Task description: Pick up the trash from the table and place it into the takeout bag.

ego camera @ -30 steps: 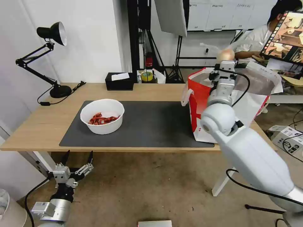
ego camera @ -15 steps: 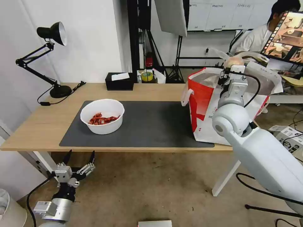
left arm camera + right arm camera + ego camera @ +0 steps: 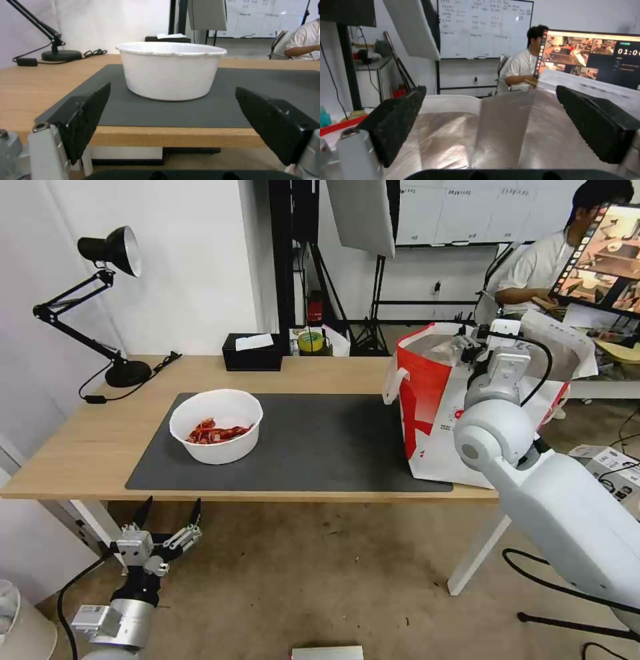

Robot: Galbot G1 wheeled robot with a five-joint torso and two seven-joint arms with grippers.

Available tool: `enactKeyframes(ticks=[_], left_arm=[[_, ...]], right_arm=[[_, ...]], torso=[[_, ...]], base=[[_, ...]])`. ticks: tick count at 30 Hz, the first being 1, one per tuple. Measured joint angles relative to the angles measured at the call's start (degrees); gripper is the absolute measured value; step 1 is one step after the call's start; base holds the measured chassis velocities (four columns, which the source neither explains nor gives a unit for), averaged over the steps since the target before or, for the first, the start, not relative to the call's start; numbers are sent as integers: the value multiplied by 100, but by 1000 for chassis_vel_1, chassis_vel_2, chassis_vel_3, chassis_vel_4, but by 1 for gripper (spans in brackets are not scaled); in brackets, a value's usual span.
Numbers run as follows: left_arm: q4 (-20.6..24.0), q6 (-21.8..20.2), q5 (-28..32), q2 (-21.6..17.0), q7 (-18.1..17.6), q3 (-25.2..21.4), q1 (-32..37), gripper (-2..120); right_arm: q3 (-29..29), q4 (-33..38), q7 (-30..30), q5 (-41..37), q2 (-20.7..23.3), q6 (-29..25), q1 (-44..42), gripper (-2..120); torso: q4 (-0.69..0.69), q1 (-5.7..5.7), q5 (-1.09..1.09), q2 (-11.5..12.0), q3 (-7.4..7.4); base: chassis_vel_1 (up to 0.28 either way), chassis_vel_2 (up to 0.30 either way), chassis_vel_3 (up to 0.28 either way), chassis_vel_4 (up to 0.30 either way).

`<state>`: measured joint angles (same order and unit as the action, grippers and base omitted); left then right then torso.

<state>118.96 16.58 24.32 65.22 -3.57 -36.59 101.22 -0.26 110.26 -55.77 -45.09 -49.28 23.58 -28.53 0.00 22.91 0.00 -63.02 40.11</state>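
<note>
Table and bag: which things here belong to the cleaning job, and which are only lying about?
For the job: bowl with red scraps, takeout bag, table, right gripper open over the bag, left gripper open below the table edge.

Lying about: desk lamp, tissue box, tape roll.

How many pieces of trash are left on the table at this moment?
1: the white bowl with red scraps, on the dark mat toward the table's left end. Anything already inside the takeout bag is hidden.

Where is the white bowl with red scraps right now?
In the head view the white bowl sits on the dark grey mat's left part, on the robot's left, with the open left end effector below the table edge.
</note>
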Motion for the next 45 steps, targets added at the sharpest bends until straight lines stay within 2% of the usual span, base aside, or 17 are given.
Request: enactKeyframes(ticks=[10, 15, 18, 19, 22, 23, 25, 26, 27, 30, 31, 34, 36, 39, 45], left_arm=[[71, -12, -2, 0, 0, -12, 16, 100], [99, -13, -2, 2, 0, -22, 38, 100], [129, -13, -5, 8, 0, -23, 49, 100], [129, -13, -5, 8, 0, -23, 49, 100], [175, -13, -8, 14, -1, -22, 58, 100], [175, -13, -8, 14, -1, -22, 58, 100], [204, -13, -9, 16, -1, -22, 67, 100], [237, -13, -10, 20, -1, -21, 76, 100], [237, -13, -10, 20, -1, -21, 76, 100], [292, -11, -21, 51, -2, -3, 86, 100], [292, -11, -21, 51, -2, -3, 86, 100], [344, -3, -51, 84, -1, 9, 108, 100], [357, 1, -64, 95, 0, 14, 119, 100], [369, 29, -119, 135, 11, 35, 163, 100], [371, 56, -175, 185, 30, 75, 190, 100]], right_arm=[[12, 76, 37, -86, 90, -7, -50, 100], [96, 262, 358, -222, 198, -250, -166, 100], [184, 626, 1020, -412, 392, -517, -391, 100], [184, 626, 1020, -412, 392, -517, -391, 100], [404, 1007, 1897, -667, 598, -775, -799, 100], [404, 1007, 1897, -667, 598, -775, -799, 100], [617, 1189, 2442, -743, 716, -912, -1156, 100], [842, 1350, 2948, -808, 847, -999, -1555, 100], [842, 1350, 2948, -808, 847, -999, -1555, 100], [1303, 1670, 3964, -850, 1134, -1133, -2361, 100], [1303, 1670, 3964, -850, 1134, -1133, -2361, 100], [1735, 1889, 4551, -708, 1212, -1286, -3308, 100], [1883, 1915, 4687, -580, 1197, -1369, -3608, 100], [2377, 1889, 5129, 34, 1045, -1806, -4596, 100], [2712, 1725, 5435, 709, 743, -2428, -5563, 100]], torso=[[0, 0, 0, 0, 0], [0, 0, 0, 0, 0], [0, 0, -1, 0, 0], [0, 0, -1, 0, 0], [1, 0, 0, 0, 0], [1, 0, 0, 0, 0], [1, 0, -1, 0, 0], [0, 0, 1, 0, 0], [0, 0, 1, 0, 0], [-1, 0, -1, 0, 0], [-1, 0, -1, 0, 0], [0, 0, 0, 0, 0], [0, 0, 0, 0, 0], [-1, 0, 2, 0, 0], [0, 0, 1, 0, 0]], base=[[0, 0, 0, 0], [0, 0, 0, 0], [0, 0, 0, 0], [0, 0, 0, 0], [0, 0, 0, 0], [0, 0, 0, 0], [0, 0, 0, 0], [0, 0, 0, 0], [0, 0, 0, 0], [0, 0, 0, 0], [0, 0, 0, 0], [0, 0, 0, 0], [0, 0, 0, 0], [0, 0, 0, 0], [0, 0, 0, 0]])
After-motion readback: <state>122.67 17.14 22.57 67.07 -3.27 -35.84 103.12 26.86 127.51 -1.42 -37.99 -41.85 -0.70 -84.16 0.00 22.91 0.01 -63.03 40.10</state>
